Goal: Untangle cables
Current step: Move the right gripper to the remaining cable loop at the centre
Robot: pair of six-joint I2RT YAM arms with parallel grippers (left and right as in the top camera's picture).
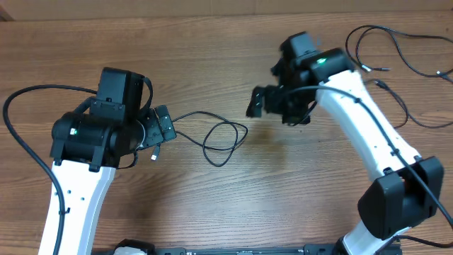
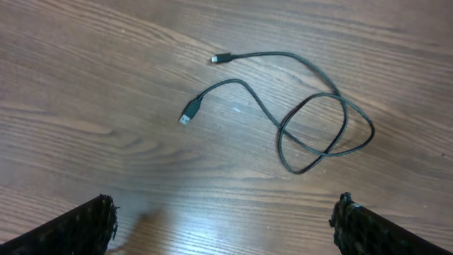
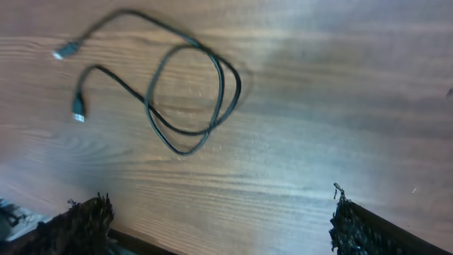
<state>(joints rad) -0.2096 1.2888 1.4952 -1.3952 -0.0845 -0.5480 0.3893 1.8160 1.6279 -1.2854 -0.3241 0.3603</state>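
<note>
One thin black cable lies in a loose loop on the wooden table between the two arms. In the left wrist view the cable shows its crossed loop, a USB plug and a small plug tip. The right wrist view has the same cable at upper left. My left gripper is open at the cable's left end and holds nothing; its fingers are well apart. My right gripper hovers open to the right of the loop, its fingers wide and empty.
More thin black cables lie loose at the table's far right corner, one strand running beside the right arm. A thick black arm cable curves out to the left of the left arm.
</note>
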